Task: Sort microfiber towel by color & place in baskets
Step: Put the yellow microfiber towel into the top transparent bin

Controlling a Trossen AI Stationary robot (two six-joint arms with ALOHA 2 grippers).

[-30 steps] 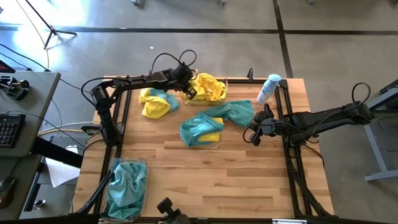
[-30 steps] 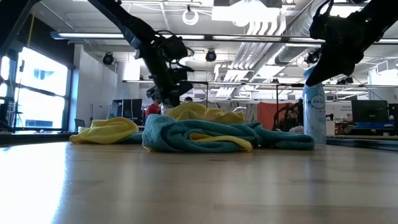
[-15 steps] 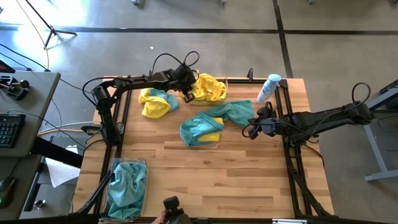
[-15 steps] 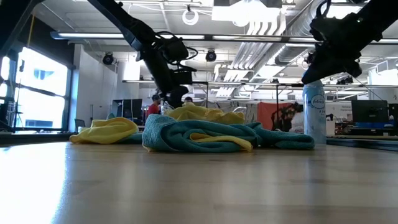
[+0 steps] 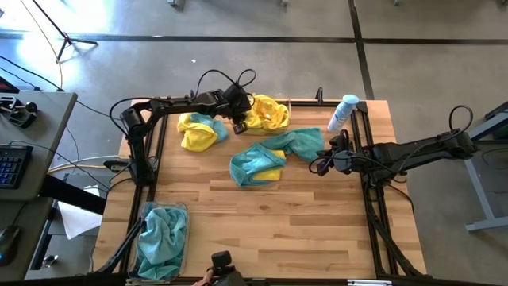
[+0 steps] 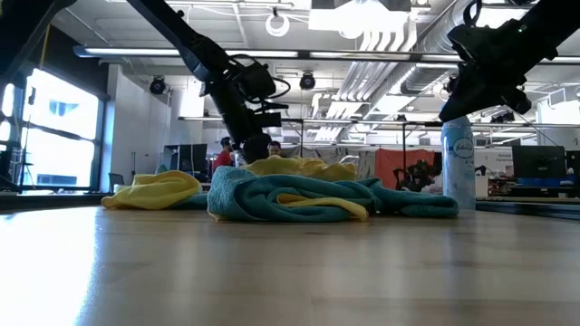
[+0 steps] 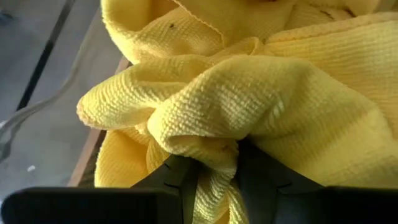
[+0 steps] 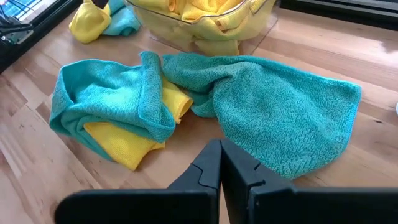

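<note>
2 grippers: left gripper pinching yellow towel (over basket), right gripper pressed together.

Bright even overhead light; window glare at left, low view; left wrist close-up soft.

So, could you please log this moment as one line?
left pincer: over far bin, yellow towel between fingers | right pincer: shut, above teal towel | teal bin: filled
</note>
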